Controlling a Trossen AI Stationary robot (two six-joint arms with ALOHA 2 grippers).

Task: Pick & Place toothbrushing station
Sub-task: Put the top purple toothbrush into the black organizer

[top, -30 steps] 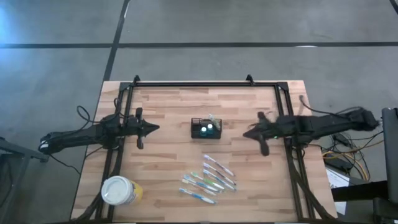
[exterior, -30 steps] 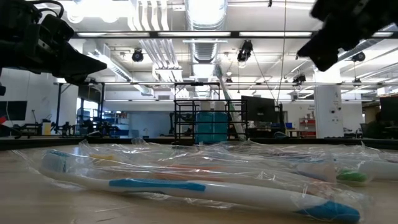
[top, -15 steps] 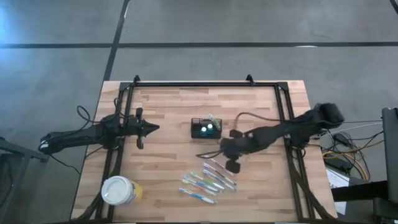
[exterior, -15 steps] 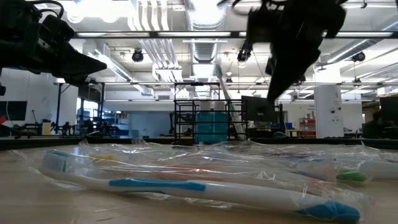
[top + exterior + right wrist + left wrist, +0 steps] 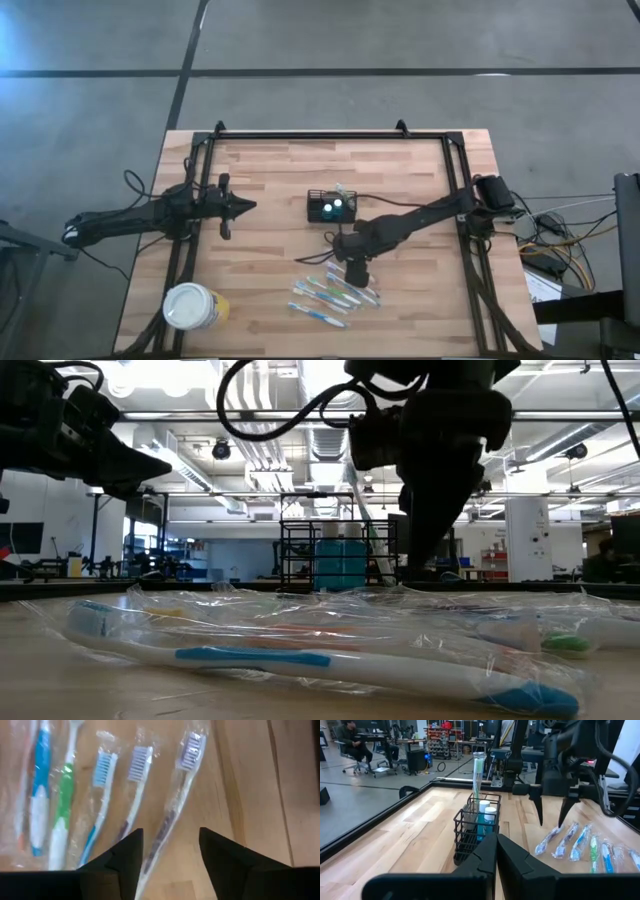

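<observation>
Two fingers of your right pincer (image 5: 167, 851), shut a second ago, now stand spread directly over the purple-bristled wrapped toothbrush (image 5: 176, 795), the mesh toothbrushing station (image 5: 331, 206) just behind it, so a grasp looks imminent.

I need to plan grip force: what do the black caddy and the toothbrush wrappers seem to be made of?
The caddy looks like thin black coated metal wire: open see-through grid. The toothbrush wrappers look like clear, glossy, crinkled plastic film, probably slippery.

Black mesh caddy (image 5: 476, 827) upright; right gripper (image 5: 551, 814) open-jawed above wrapped toothbrushes (image 5: 581, 841).
</observation>
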